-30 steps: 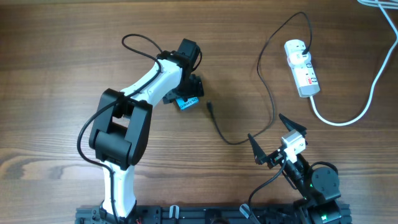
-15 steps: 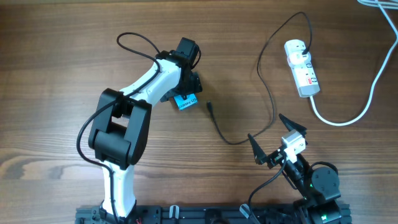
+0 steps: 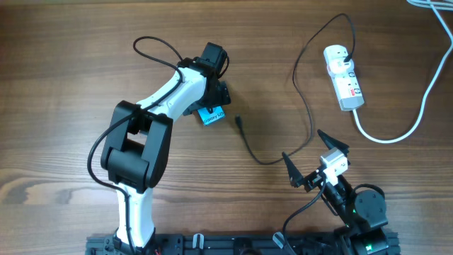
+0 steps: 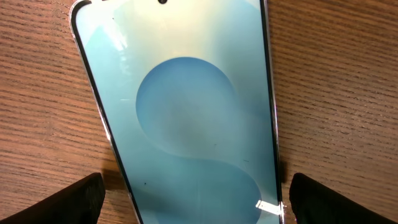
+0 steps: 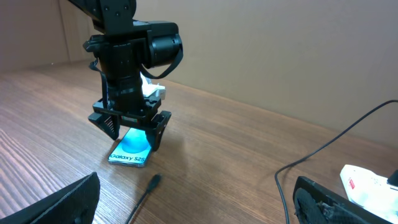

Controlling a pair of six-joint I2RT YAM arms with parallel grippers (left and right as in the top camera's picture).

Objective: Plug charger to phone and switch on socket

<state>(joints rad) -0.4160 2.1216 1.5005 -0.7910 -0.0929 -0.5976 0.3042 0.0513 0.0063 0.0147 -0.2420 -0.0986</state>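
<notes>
Left arm shift: left arm (image 3: 152, 134) has moved slightly away from its base since the earliest frame, and the phone's lit end has shifted with it; nothing else has changed place.
Table (image 3: 64, 64): bare wood grain, which looks smooth. Risk: anything nudged sideways is likely to slide.
Left gripper (image 5: 132, 132): jaws wide, straddling the phone, fingers clear of both long edges. Risk: an off-centre close may spin the phone flat on the wood.
Right gripper (image 3: 310, 151): jaws wide, holding nothing, near the cable's lower bend.
Socket (image 3: 343, 86): far right, well apart from both grippers, charger plugged in. Risk: a tug on the cable may drag the strip; the red switches are small targets.
Phone (image 4: 186, 112): flat, screen up, beneath the left wrist.
Charger (image 3: 309, 120): thin and limp, looping from the socket toward the phone.
Plug tip (image 3: 239, 122): near the phone's end, apart. Risk: gripped behind the tip, it may droop and miss the port.
</notes>
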